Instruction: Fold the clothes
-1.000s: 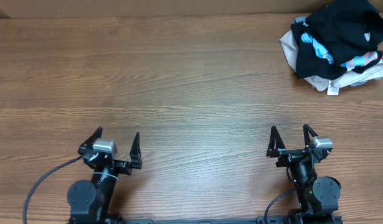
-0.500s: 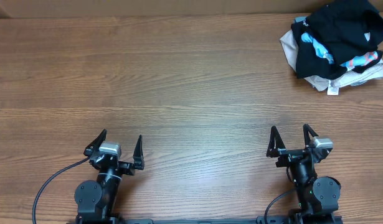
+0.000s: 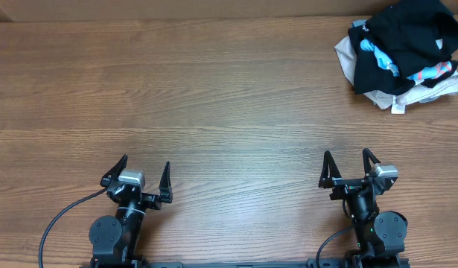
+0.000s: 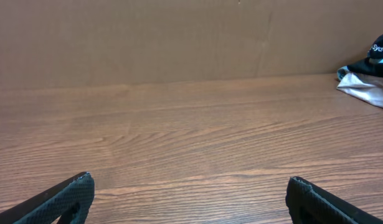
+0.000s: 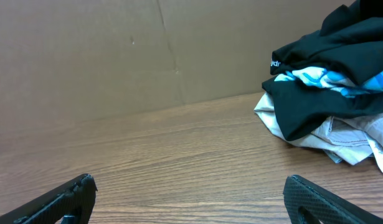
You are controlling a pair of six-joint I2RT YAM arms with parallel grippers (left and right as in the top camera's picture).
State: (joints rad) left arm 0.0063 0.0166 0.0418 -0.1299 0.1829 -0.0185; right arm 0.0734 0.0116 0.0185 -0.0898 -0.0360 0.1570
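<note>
Sitting empty, left gripper and right gripper both have fingers spread apart. Black shirt is wadded far ahead of the right fingers, tangled with a blue tee, so a sloppy pinch could drag that along too.

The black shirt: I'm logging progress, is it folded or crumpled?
Crumpled, not folded: the black shirt lies bunched in a heap with a light-blue tee and a beige garment.
</note>
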